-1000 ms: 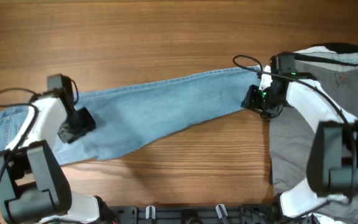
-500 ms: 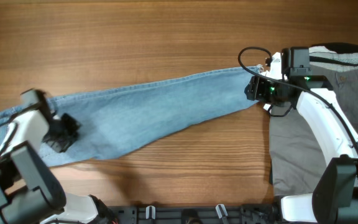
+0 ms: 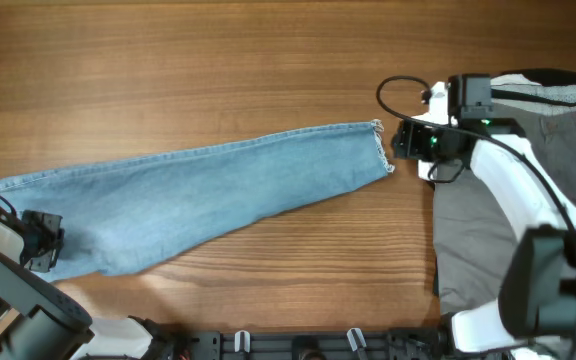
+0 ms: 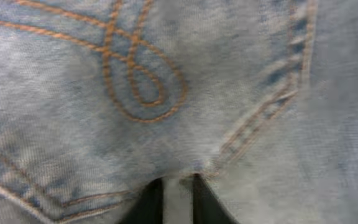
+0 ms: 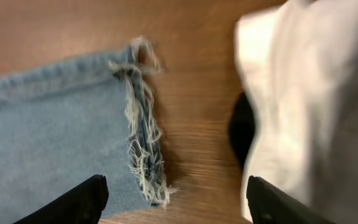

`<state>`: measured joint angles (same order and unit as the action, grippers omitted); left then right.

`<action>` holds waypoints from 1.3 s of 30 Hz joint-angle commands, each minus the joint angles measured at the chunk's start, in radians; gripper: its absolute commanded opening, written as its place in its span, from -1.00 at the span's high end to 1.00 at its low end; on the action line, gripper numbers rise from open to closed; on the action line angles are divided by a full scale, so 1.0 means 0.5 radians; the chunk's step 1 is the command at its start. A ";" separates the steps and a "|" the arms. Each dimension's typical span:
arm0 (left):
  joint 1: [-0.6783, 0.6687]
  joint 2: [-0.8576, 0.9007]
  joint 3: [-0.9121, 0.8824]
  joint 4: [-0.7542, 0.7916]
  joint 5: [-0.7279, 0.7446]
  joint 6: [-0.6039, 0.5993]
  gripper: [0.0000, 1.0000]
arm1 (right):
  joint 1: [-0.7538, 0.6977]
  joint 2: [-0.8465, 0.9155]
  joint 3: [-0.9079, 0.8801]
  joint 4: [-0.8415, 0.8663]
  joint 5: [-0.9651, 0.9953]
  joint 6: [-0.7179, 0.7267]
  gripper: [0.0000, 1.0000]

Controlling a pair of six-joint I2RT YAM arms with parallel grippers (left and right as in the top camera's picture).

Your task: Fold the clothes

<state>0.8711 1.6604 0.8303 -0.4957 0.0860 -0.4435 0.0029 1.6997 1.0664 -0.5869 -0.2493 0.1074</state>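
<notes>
**Ana:** What does the top camera show?

**Ben:** The jeans (image 3: 208, 195) lie long on the wooden table (image 3: 218, 60), from the lower left up to the middle right. The left gripper (image 3: 40, 240) is at the lower left edge, on the wide end of the jeans. The right gripper (image 3: 408, 142) is just beside the frayed hem (image 3: 380, 148), not touching it. Grey trousers (image 3: 478, 240) lie at the right. A white garment (image 3: 558, 92) is in the upper right corner.

**Ana:** And the left wrist camera?

**Ben:** Blue cloth fills it all. There is a pocket (image 4: 73, 143) with a loop of orange stitching (image 4: 138, 81). At the bottom, the two dark fingers (image 4: 146, 202) are almost together, with a thin strip of jeans between them. It is blurry, but they seem to pinch it.

**Ana:** And the right wrist camera?

**Ben:** Its fingers (image 5: 73, 199) sit far apart in the bottom corners and hold nothing. The frayed hem is left of the middle, and the white garment is on the right.
</notes>
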 commanded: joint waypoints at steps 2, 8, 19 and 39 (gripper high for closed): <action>0.008 0.045 -0.034 0.089 0.372 0.313 0.04 | -0.002 0.265 -0.024 0.054 -0.572 -0.284 -0.50; -0.130 -0.013 0.202 -0.136 0.884 0.568 -0.15 | 0.001 0.455 -0.024 0.130 -0.586 -0.315 -0.51; -0.534 -0.649 0.529 -0.561 0.911 0.620 -0.22 | 0.052 0.587 -0.023 0.247 -0.806 -0.189 0.19; -0.642 -0.928 0.529 -0.922 0.896 0.679 -0.26 | -0.533 -0.305 0.974 -0.343 -0.066 -0.163 0.92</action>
<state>0.5541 1.2095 1.0821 -0.9516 0.5251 -0.1310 -0.2382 1.5703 1.4422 -0.7635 -0.4095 0.0650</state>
